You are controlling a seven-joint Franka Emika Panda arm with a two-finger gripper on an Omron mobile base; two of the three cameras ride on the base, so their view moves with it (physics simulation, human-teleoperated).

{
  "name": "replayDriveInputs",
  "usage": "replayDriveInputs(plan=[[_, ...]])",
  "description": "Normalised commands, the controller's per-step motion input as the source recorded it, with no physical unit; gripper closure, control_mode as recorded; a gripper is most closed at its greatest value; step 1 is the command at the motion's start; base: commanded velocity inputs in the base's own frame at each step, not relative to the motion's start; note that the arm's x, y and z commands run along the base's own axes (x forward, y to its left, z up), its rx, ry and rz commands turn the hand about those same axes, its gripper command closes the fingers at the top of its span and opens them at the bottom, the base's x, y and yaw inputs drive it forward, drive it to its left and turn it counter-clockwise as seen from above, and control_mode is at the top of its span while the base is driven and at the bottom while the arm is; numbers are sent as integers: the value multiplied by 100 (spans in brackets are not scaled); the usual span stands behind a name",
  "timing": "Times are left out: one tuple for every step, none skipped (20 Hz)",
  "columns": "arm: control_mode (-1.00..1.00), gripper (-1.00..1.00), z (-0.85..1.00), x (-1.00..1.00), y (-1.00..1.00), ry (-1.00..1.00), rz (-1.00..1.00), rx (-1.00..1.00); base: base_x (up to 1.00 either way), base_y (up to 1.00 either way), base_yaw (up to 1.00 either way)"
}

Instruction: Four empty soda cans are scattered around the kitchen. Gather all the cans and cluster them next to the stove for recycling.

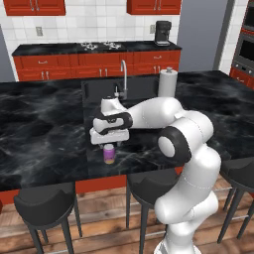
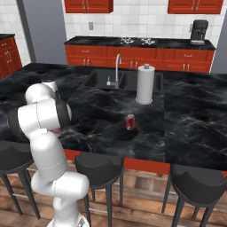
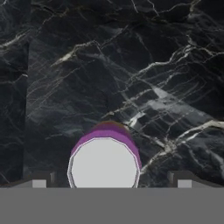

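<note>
Pincer (image 3: pixel 105 183), spread wide and empty, hangs over cylindrical purple can (image 3: pixel 105 164) on marbled counter (image 3: pixel 153 65).

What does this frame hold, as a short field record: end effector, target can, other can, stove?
end effector: open, directly above the purple can, not gripping it
purple can: upright on the island counter, silver top facing the hand camera, between the fingertips
red can: upright on the island, in front of the paper-towel roll
stove: on the far back counter, no cans beside it
</note>
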Motion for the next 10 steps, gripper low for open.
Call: replayDriveInputs(plan=[[-100, -100, -12, 0, 6, 0, 0, 0, 0, 0, 0], [-100, -100, -14, 0, 2, 0, 0, 0, 0, 0, 0], [-100, -100, -10, 0, 0, 0, 0, 0, 0, 0, 0], [-100, -100, -5, 0, 0, 0, 0, 0, 0, 0, 0], [-100, -100, -9, 0, 0, 0, 0, 0, 0, 0, 0], [-100, -100, -14, 0, 0, 0, 0, 0, 0, 0, 0], [-100, -100, -14, 0, 0, 0, 0, 0, 0, 0, 0], [-100, -100, -15, 0, 0, 0, 0, 0, 0, 0, 0], [-100, -100, -16, 0, 0, 0, 0, 0, 0, 0, 0], [-100, -100, -17, 0, 0, 0, 0, 0, 0, 0, 0]])
